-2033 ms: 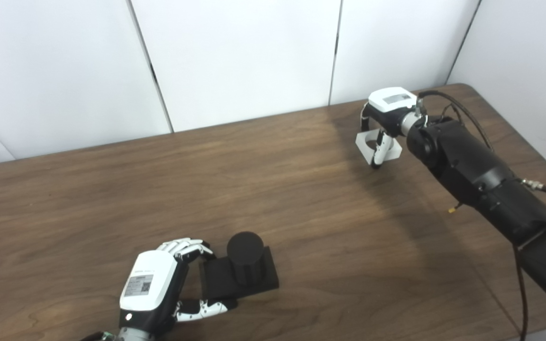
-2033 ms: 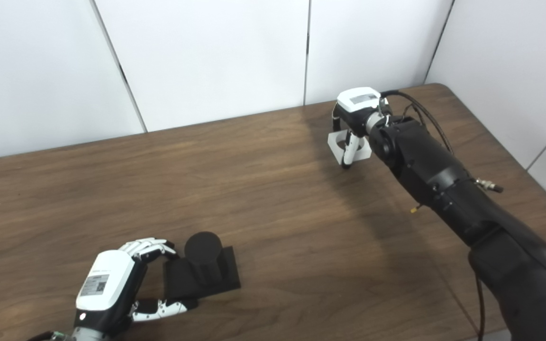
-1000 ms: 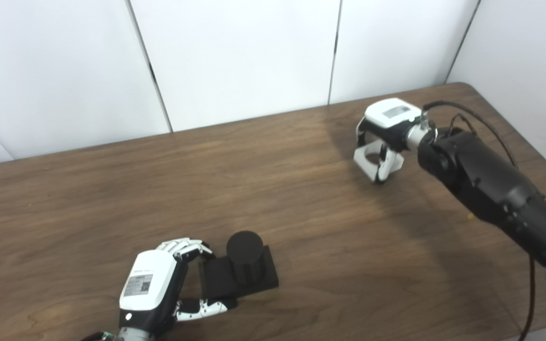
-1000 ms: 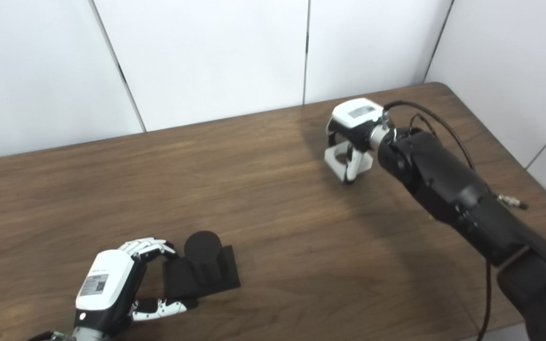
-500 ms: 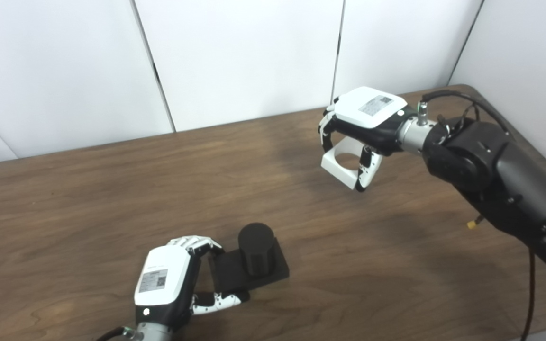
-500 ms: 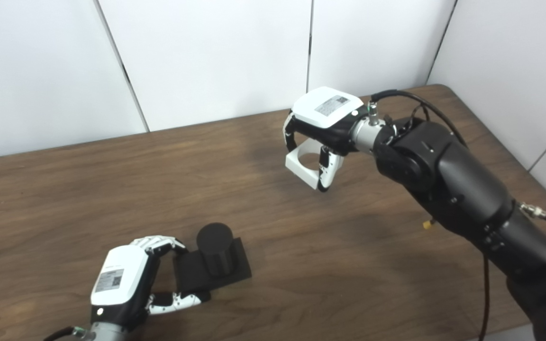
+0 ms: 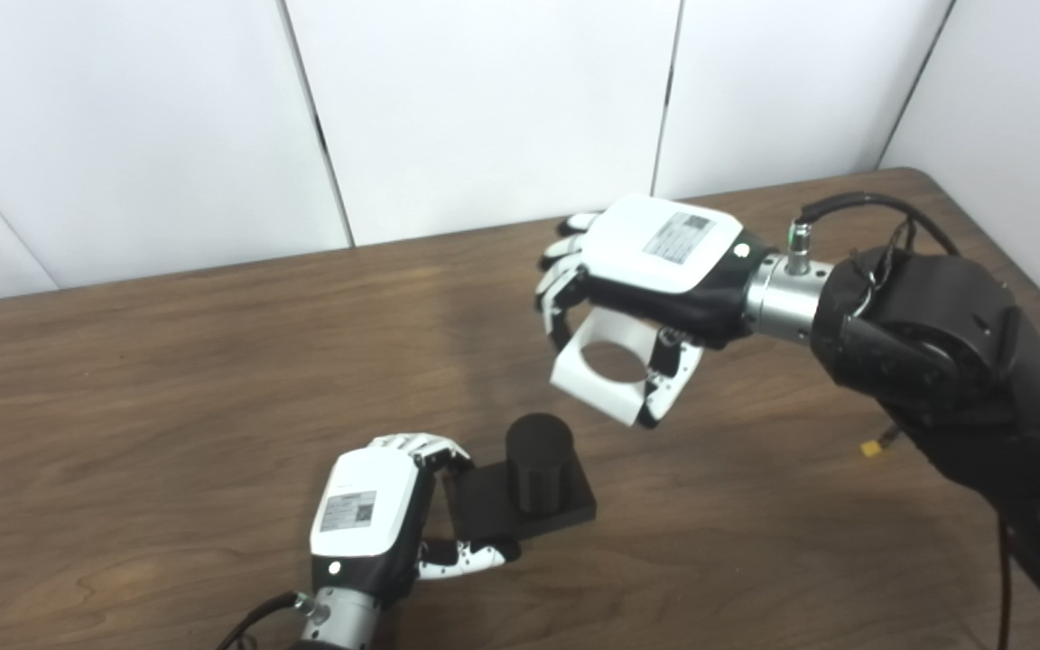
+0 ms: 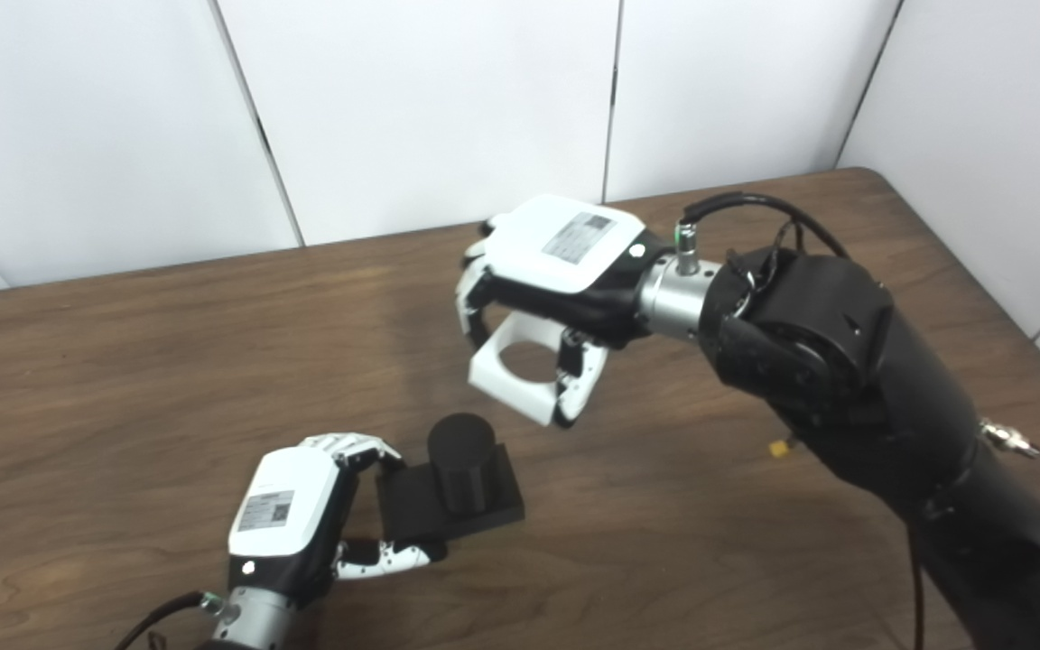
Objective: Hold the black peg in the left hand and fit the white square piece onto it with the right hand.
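The black peg (image 7: 538, 460) is a short cylinder standing upright on a flat black square base (image 7: 565, 515). My left hand (image 7: 371, 519) grips the base's left edge, fingers over the top and thumb along the front, low over the table. The white square piece (image 7: 594, 388), with a round hole through it, hangs tilted in the air above and just right of the peg. My right hand (image 7: 655, 271) is shut on it, fingers on its far side and thumb on its near right corner. Piece and peg are apart.
The brown wooden table (image 7: 168, 379) runs across the whole view, with white wall panels (image 7: 484, 99) behind its far edge. The table's right corner (image 7: 917, 176) lies past my right arm. A small yellow tip (image 7: 872, 447) sticks out under that forearm.
My right hand has lifted the white square piece off the far right of the table and carried it left and nearer, to just above the peg. The camera has shifted slightly.
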`<state>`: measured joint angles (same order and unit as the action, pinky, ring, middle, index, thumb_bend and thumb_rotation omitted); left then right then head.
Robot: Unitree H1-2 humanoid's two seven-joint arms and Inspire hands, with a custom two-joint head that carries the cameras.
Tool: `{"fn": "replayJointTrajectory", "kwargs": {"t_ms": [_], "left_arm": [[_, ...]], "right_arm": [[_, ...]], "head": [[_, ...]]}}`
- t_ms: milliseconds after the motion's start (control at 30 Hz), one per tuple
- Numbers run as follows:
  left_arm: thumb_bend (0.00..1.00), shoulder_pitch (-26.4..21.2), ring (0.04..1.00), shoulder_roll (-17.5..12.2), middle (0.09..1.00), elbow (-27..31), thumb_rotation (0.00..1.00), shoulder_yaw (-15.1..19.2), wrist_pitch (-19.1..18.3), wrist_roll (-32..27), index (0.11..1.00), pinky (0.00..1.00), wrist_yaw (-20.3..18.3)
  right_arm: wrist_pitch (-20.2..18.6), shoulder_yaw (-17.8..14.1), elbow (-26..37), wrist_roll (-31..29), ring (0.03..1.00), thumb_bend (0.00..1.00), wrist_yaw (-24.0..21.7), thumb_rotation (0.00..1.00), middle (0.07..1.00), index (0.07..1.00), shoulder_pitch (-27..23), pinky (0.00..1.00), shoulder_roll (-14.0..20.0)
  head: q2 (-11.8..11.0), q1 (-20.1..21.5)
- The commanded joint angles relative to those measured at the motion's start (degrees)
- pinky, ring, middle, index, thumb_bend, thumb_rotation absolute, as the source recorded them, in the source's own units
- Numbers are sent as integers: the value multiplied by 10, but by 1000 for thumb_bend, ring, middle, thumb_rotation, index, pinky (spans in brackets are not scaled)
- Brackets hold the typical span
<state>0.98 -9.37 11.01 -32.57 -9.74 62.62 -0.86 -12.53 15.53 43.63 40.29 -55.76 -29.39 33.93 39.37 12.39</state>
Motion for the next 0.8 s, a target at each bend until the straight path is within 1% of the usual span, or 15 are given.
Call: {"fn": "replayJointTrajectory", "kwargs": {"t_ms": [0, 167, 267, 500, 767], "left_arm": [[518, 8, 761, -2, 712, -40, 47, -25, -4, 32, 487, 786, -35], [517, 6, 765, 0, 712, -43, 48, -28, -9, 43, 487, 794, -37], [517, 5, 766, 1, 712, -44, 49, -30, -12, 42, 487, 795, -37], [518, 4, 763, 3, 709, -42, 49, -33, -17, 47, 487, 790, -41], [517, 4, 762, 2, 708, -38, 49, -37, -20, 53, 488, 789, -50]], "right_arm": [[-12, -5, 14, -11, 877, 525, -5, 135, 769, 482, -23, 936, -7], [-19, 6, 24, -4, 877, 525, -24, 135, 761, 482, -18, 948, -31], [-20, 10, 28, 4, 889, 524, -31, 134, 762, 483, -7, 994, -43], [-9, 16, 18, 29, 910, 524, -34, 133, 767, 483, 11, 1000, -64], [19, 19, -11, 48, 912, 523, -4, 131, 776, 484, 42, 1000, -81]], "head": [[1, -1], [2, -1], [3, -3], [5, 1], [6, 4]]}}
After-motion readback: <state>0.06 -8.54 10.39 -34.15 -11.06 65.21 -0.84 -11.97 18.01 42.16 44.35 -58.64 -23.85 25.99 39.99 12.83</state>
